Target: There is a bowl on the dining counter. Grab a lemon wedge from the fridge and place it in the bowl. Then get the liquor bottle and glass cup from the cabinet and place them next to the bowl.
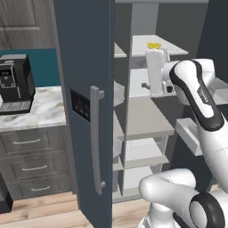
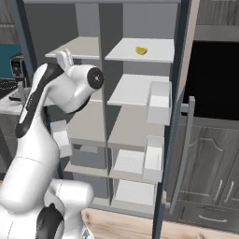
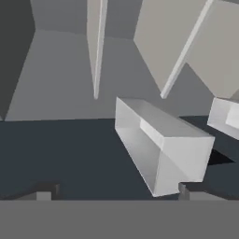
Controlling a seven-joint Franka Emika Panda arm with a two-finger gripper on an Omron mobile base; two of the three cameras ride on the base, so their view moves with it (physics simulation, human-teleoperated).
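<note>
In the left base view, the fridge door [image 1: 84, 102] stands open in the middle of the frame, with its long grey handle [image 1: 95, 138] on it. Behind it are the pale shelves [image 1: 147, 118] of the fridge. The lemon wedge [image 1: 154, 45] lies on the top shelf, in the upper right part of the frame. The white arm [image 1: 200, 107] rises from the lower right and reaches into the fridge, below the shelf with the lemon. At the far left a black coffee machine [image 1: 15, 82] stands on the marble counter [image 1: 42, 109].

In the right base view, the lemon wedge [image 2: 141, 50] is in the upper middle of the frame, on the right half of the top shelf [image 2: 140, 51]. The arm [image 2: 51, 107] is at the left. White door bins [image 2: 158, 102] hang on the open right door.

In the hand view, the gripper [image 3: 119, 191] is released: its two dark fingertips [image 3: 44, 190] stand wide apart at the bottom of the frame, with nothing between them. A pale door bin [image 3: 163, 144] lies right of the centre, near the right fingertip.
</note>
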